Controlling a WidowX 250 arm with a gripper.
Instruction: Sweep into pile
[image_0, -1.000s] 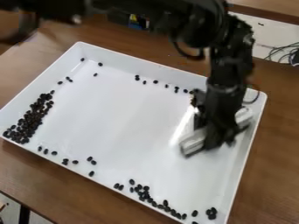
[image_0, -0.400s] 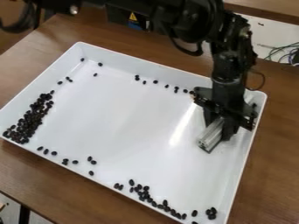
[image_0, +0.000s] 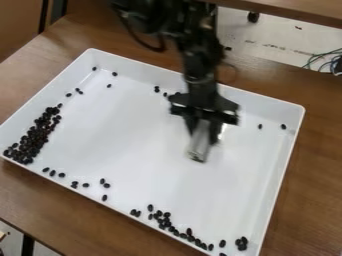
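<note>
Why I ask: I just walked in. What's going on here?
A robot's gripper holds a pale bar over a white tray, apparently for sweeping dark beans into a pile. The biggest heap lies at the picture's left; others lie scattered near the tray's other edges, so it isn't one pile yet.

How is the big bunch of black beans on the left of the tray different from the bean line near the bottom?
The big bunch has many more beans than the bean line. The big bunch is wide and crowded, while the bean line is mostly thin. Both are made of small, dark beans lying near a wall of the white tray.
</note>
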